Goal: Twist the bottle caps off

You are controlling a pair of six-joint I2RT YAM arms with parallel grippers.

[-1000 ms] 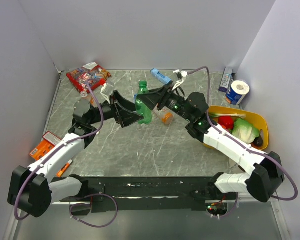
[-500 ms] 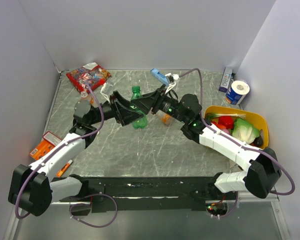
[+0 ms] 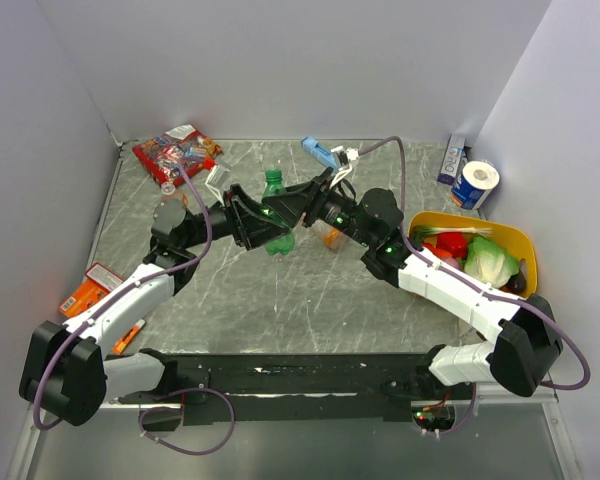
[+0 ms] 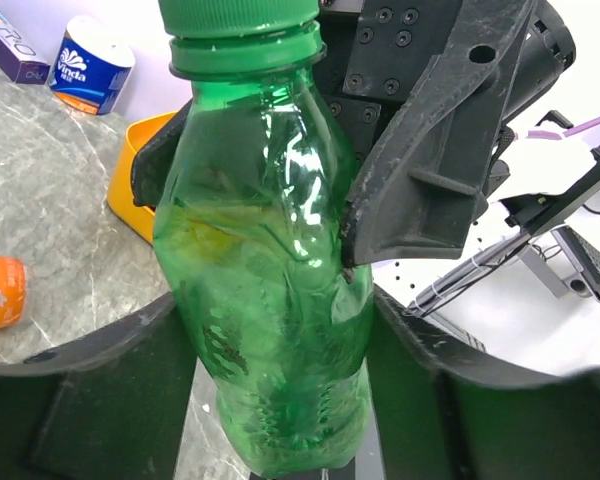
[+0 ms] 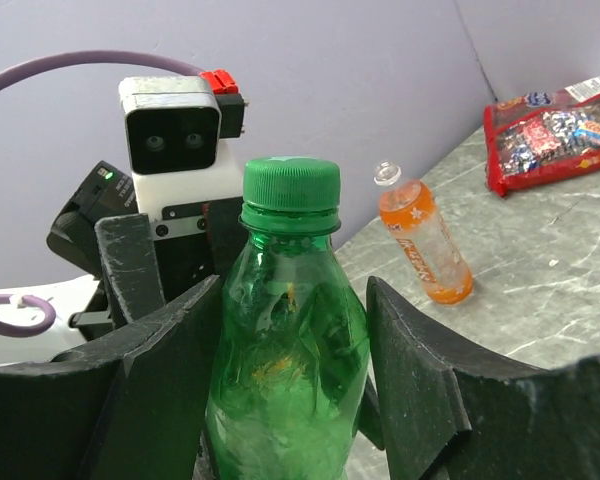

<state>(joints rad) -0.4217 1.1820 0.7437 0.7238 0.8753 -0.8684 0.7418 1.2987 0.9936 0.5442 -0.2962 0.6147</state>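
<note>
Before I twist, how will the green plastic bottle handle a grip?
The green plastic bottle looks dented beside the black fingers, so it probably buckles easily. No liquid shows, so likely light. Its glossy wall may slip during twisting.

The green bottle (image 3: pixel 273 185) stayed upright in the right gripper (image 3: pixel 282 212), and the left gripper (image 3: pixel 268 228) closed from wide onto it.
</note>
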